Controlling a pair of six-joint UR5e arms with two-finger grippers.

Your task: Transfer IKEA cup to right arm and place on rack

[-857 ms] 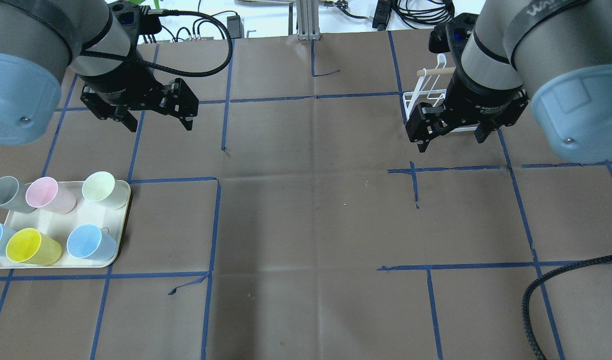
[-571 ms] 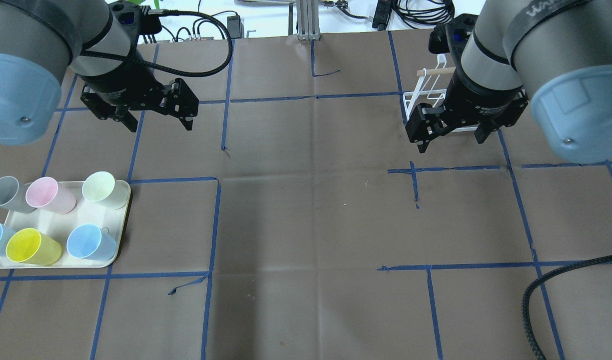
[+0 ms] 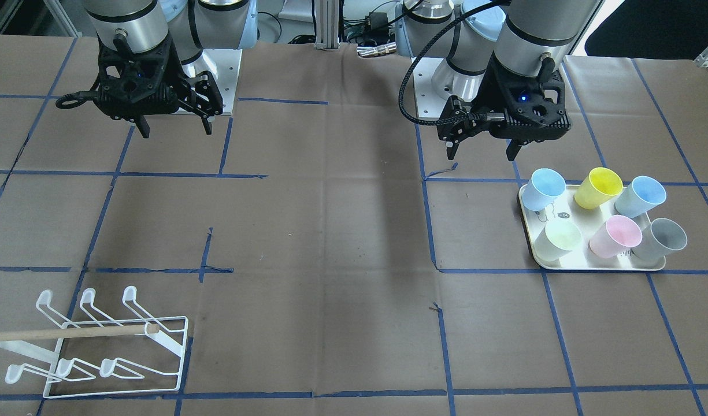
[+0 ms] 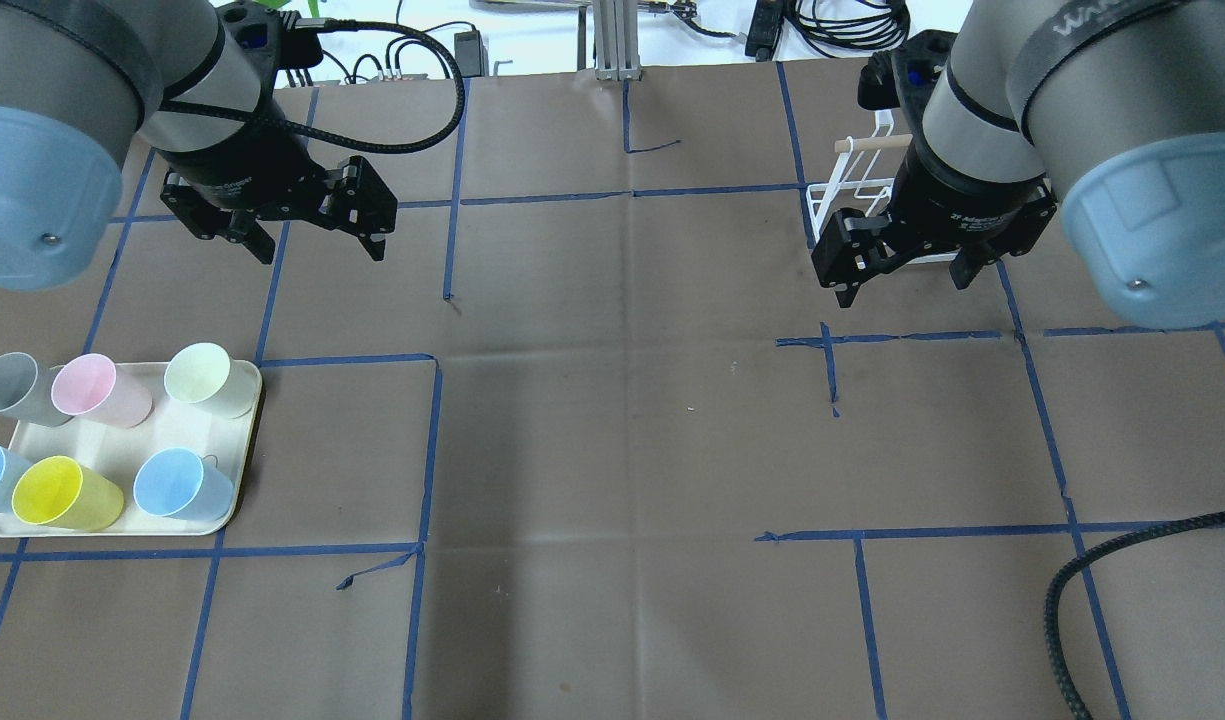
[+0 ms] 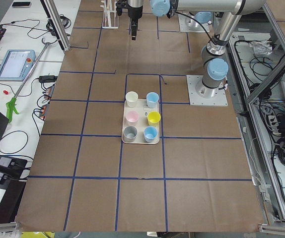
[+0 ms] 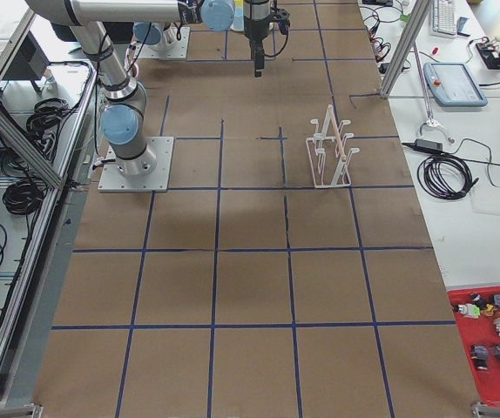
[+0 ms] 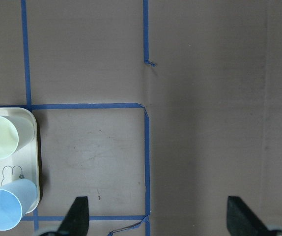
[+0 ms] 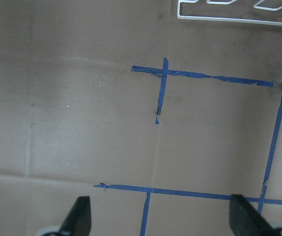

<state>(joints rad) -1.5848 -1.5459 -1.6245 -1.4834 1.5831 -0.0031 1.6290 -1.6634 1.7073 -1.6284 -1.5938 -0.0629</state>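
Cream tray (image 4: pixel 152 432): lower left of the overhead view, on the tabletop (image 4: pixel 612 420); six cups (image 4: pixel 52 492) stand on it, none lifted.
Pale green cup (image 4: pixel 200 374): at the tray's upper right corner, nearest the left tool; we judge it the easiest first pick.
Left tool (image 4: pixel 320 250): upper left, jaws spread wide and holding nothing; we should come down over one cup without nudging its neighbours.
Right tool (image 4: pixel 903 288): upper right, wide apart, empty.
Rack (image 4: pixel 840 196): upper right, partly behind the right tool, no cup on it.
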